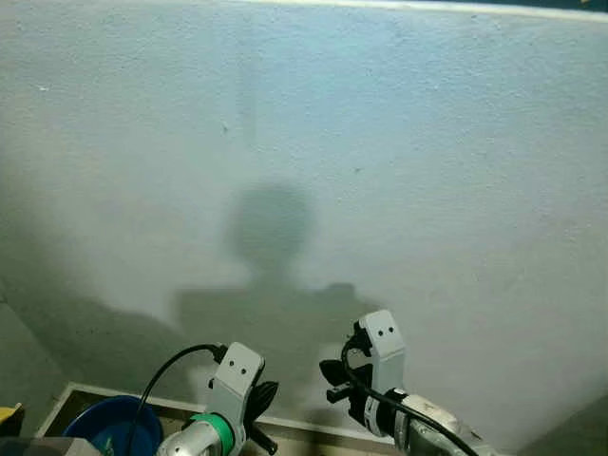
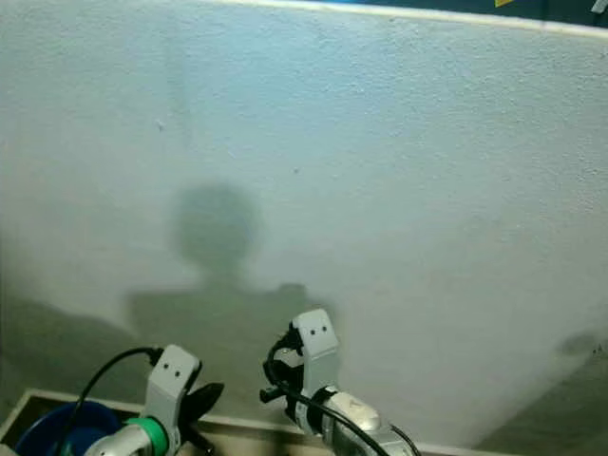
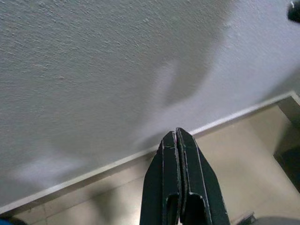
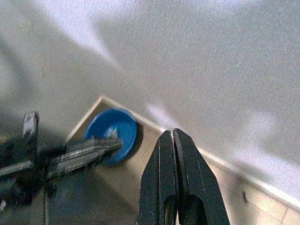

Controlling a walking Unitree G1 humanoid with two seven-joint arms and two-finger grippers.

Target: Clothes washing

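A blue basin [image 1: 106, 424] sits on the floor by the wall at the lower left; the right wrist view shows the blue basin [image 4: 110, 133] too. My left gripper [image 3: 176, 134] is shut with nothing between its fingers, pointing at the foot of the wall. It hangs just right of the basin in the left eye view. My right gripper [image 4: 172, 133] is also shut and empty, raised a little higher beside the left one, at the right gripper [image 1: 334, 374]. No clothes can be made out.
A rough white wall [image 1: 380, 142] stands close in front, with my shadow on it. A pale skirting strip [image 3: 117, 161] meets beige floor tiles [image 3: 229, 159]. Something yellow [image 1: 8, 416] shows at the far left edge.
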